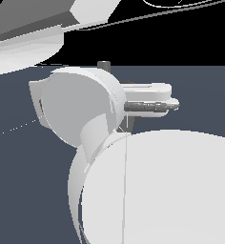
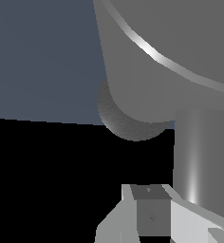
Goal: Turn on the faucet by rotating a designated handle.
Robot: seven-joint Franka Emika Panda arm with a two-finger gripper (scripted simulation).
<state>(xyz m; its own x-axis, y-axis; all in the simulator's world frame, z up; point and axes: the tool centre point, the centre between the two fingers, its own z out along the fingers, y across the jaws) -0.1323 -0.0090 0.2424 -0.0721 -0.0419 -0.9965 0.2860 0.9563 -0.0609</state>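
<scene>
Slate-blue ground (image 1: 195, 86) running back to a flat black void, with no table or counter in sight. Nearest the wrist camera, the pale grey gripper (image 2: 149, 211), only its base parts in frame and a darker block between them; impossible to tell whether open or closed, and nothing seen held. Just beyond it, very close, the matte grey metal faucet (image 2: 152, 66): a shiny upright cylindrical stem (image 2: 195, 152) right beside the gripper, a broad curved body sweeping overhead, and a rounded brushed end (image 2: 126, 121) poking out beneath that body. Hard to say which of these counts as the designated handle, or whether already turned. Judged as close-in work at the faucet, contact not confirmed. For a good turn: press on the lever part far from its pivot, push along the arc and not straight through, keep the wrist steady so the fingers do not slide off smooth metal. In the exterior view, mostly bulky white robot arm links (image 1: 171, 190) blocking the faucet, on the near side of the ground.
</scene>
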